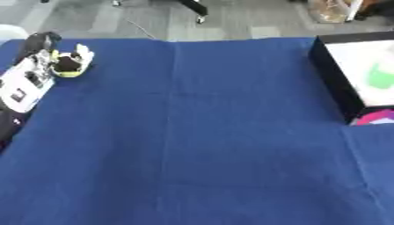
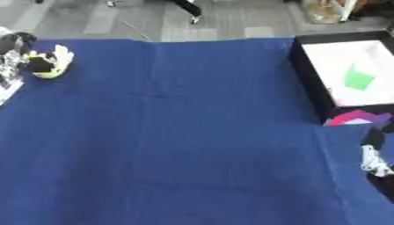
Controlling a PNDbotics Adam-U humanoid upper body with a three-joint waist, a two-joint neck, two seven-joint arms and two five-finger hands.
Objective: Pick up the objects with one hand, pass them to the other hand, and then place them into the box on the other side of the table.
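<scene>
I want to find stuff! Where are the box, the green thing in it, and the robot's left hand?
box [image 2: 308, 74]: right eye view, on its black left wall.
green thing [image 2: 359, 79]: right eye view, its middle.
left hand [image 1: 32, 72]: left eye view, on the hand's back.

The left hand [image 1: 34, 66] is seen at the far left edge, its arm stretched forward. The right hand [image 2: 375, 160] is glimpsed at the lower right edge; finger pose is unclear.
</scene>
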